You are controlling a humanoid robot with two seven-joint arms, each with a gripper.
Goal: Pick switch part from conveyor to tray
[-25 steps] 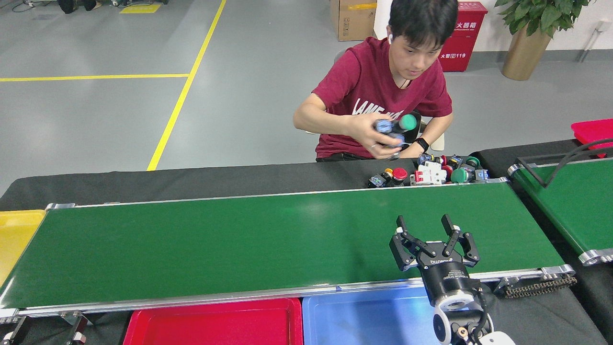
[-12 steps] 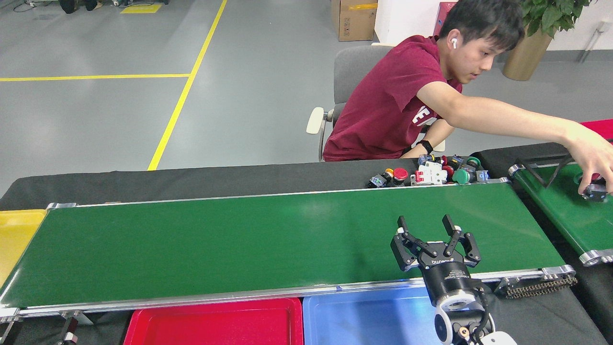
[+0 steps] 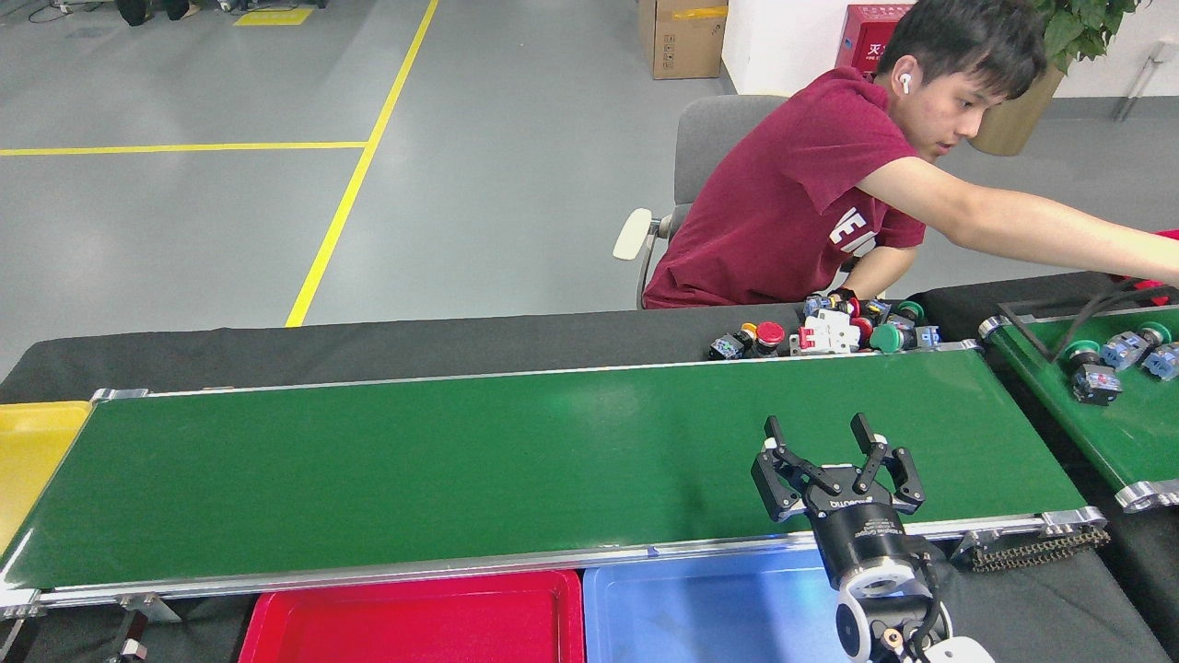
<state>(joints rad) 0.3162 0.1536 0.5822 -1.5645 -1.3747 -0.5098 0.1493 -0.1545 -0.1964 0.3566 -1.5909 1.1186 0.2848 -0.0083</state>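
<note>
Since half a second ago, three switch parts (image 3: 1119, 357) set down on the second belt (image 3: 1105, 433) at the right edge of the view, close to its far rail under the black bent bar (image 3: 1059, 322): one with a green cap and dark body nearest, two bluish ones just beyond, close together. Then, only a hand down on that belt over a single dark piece; now that hand gone past the right edge, with the person's arm (image 3: 1032, 226) stretched out above the belt's far end. A second ago, those parts held against the chest. Meaning for the task, as a judgement: supply freshly loaded, but not yet within reach, since the conveyor (image 3: 461, 460) itself, the long belt between silver rails, lies bare from its left corner caps to its right ones. Probably a wait until a part rides across from the side belt. More spare parts heaped in a pile (image 3: 829, 331) on the black cloth just beyond the conveyor's far rail, near its right end, untouched. Right gripper (image 3: 822, 435) unmoved across all three frames, hovering over the near rail toward the conveyor's right end, jaws spread wide, nothing between them, touching nothing. Left gripper just showing at the bottom-left edge of the view. Blue tray (image 3: 700, 608) directly below that gripper, beside a red tray (image 3: 414, 622), both off the near edge; a yellow tray (image 3: 28, 451) at the left end.
</note>
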